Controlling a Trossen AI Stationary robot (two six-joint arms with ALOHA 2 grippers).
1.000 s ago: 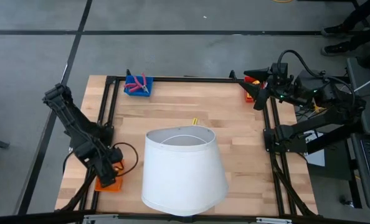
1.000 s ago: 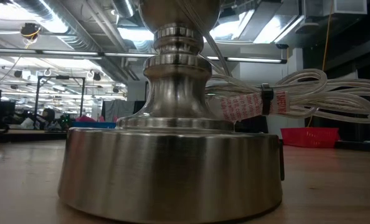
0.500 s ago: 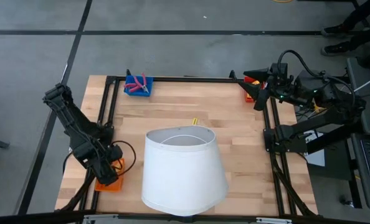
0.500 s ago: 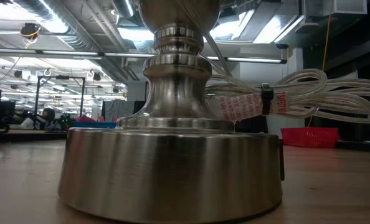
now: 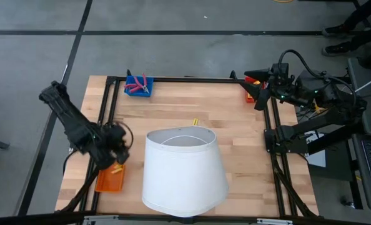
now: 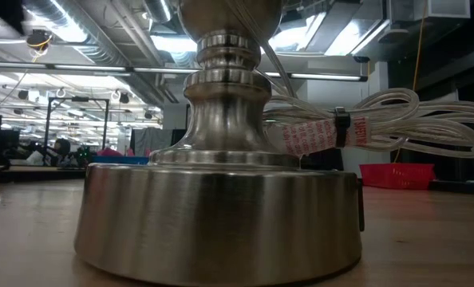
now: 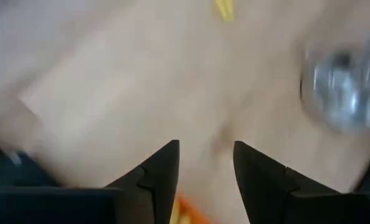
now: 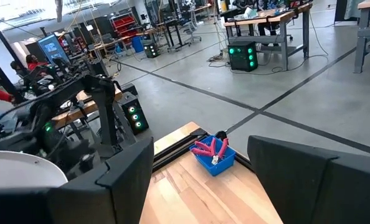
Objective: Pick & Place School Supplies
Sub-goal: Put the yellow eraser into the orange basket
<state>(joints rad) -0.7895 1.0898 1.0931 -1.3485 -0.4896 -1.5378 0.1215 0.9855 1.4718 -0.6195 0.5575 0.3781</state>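
My left gripper [image 5: 115, 152] hung with fingers parted and nothing between them, above the flat orange plastic tray [image 5: 108, 180] holding small yellow stick-like pieces [image 5: 117, 169]. Another yellow stick [image 5: 197, 122] lay on the pale wooden table [image 5: 173, 109] beside the smooth white lampshade [image 5: 183, 170]. My right gripper [image 5: 258, 87] waited open at the far corner.

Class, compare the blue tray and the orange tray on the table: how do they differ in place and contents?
The blue tray sits at the table's far edge, with no gripper near it; the orange tray sits at the near left corner, just beside the left gripper. The blue tray holds pink-handled pliers; the orange tray shows yellow pieces. Both are small and shallow.
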